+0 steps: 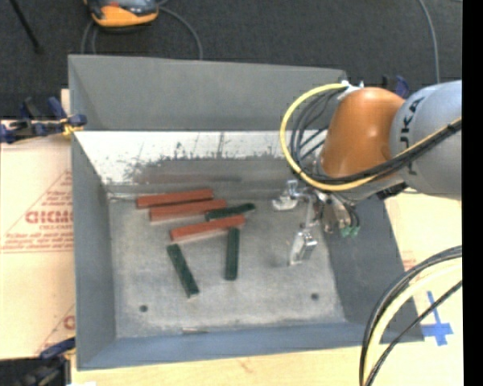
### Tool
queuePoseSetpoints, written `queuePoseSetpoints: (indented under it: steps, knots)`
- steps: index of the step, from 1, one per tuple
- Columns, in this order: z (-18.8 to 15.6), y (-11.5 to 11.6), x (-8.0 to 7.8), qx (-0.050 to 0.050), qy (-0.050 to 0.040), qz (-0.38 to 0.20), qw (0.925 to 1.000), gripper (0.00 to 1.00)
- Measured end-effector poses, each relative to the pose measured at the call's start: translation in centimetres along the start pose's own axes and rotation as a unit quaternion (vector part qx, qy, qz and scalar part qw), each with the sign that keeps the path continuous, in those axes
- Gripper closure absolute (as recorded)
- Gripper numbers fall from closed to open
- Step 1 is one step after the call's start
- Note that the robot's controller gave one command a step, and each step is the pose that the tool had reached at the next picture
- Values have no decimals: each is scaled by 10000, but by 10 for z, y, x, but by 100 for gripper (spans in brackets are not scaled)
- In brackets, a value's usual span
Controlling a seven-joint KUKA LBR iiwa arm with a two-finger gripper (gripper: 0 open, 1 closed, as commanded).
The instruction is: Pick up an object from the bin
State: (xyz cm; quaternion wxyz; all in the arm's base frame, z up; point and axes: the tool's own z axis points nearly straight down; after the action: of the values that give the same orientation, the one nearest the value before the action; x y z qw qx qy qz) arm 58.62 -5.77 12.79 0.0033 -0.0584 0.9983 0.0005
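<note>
Orange cover (362,131) topmost, gripper (295,222) beneath: fingers apart, empty, over bare bin floor (274,296), right of upright green bar (232,254). Red bars (175,199) up-left of that bar. Approach step, I judge; next needs leftward shift, descent, closing.

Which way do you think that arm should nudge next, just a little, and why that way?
Probably a small shift toward the view's left. The gripper is over bare bin floor, with nothing beneath it to pick. The nearest thing is a dark green stick just to its left, and the other green and brown sticks lie farther left.
</note>
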Motion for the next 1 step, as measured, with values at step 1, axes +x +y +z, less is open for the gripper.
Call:
queuePoseSetpoints:
  steps: [1]
  knots:
    - [33,-3,13,2,2,-634,9980,0]
